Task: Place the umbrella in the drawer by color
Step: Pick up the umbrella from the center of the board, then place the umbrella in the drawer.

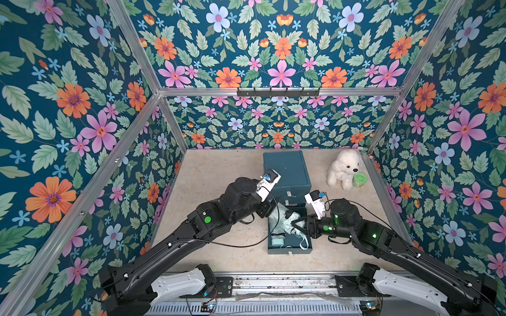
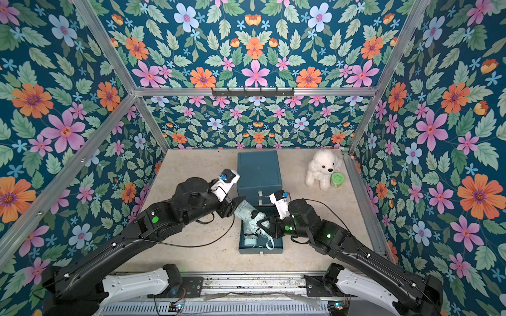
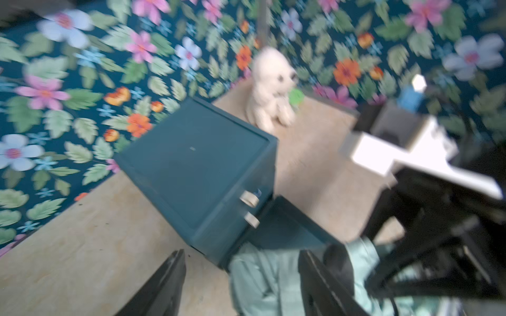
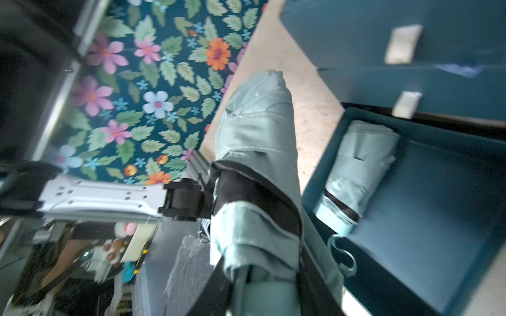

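The teal cabinet point(image 1: 286, 169) had its bottom drawer point(image 1: 290, 250) out toward 6 o'clock, a stored umbrella point(image 4: 358, 169) inside. The colour-matched mint umbrella point(image 1: 282, 219) slanted over its 9 o'clock rim, clamped by the right gripper point(image 1: 297, 223), seemingly for lowering in. The left gripper point(image 3: 241, 253) gaped around its 11 o'clock tip.

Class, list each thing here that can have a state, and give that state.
Bottom drawer: pulled open.
Upper drawers: shut.
Held umbrella: folded, partly over the open drawer.
Second umbrella: folded, lying in the drawer.
Left gripper: open.
Right gripper: shut on held umbrella.
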Controlling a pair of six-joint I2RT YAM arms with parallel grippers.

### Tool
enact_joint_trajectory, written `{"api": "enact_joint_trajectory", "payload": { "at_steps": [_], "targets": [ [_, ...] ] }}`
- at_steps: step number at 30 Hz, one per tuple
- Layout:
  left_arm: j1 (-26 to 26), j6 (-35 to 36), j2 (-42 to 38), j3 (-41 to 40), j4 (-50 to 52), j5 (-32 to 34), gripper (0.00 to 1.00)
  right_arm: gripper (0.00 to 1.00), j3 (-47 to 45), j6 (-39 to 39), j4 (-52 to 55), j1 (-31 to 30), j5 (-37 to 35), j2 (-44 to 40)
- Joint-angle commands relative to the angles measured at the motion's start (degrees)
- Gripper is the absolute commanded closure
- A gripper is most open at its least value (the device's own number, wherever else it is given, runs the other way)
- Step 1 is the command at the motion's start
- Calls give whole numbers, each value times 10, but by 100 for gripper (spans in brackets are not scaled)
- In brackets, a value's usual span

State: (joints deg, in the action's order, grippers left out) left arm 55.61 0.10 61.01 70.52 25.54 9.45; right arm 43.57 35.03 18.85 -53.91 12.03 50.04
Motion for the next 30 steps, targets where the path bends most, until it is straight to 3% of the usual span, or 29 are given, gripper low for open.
{"api": "enact_joint_trajectory", "payload": {
  "at_steps": [1, 5, 8, 11, 18, 24, 30],
  "targets": [
    [-14, -101, 12, 17, -84, 154, 23, 100, -15, 100, 53, -34, -186, -16],
    [-66, -166, 53, 55, -32, 151, 16, 100, -46, 204, 52, -94, -281, -40],
    [-141, -212, 83, 75, -6, 25, 14, 100, -60, 266, 39, -139, -339, -29],
    [-175, -226, 107, 76, -14, -45, 16, 100, -63, 299, 23, -166, -369, -5],
    [-180, -215, 167, 75, -31, -91, 19, 100, -44, 367, 54, -187, -419, 53],
    [-182, -203, 207, 67, -39, -59, 18, 100, -54, 386, 33, -189, -436, 77],
    [-183, -186, 246, 66, -43, -72, 19, 100, -75, 393, -3, -189, -439, 98]
  ]
}}
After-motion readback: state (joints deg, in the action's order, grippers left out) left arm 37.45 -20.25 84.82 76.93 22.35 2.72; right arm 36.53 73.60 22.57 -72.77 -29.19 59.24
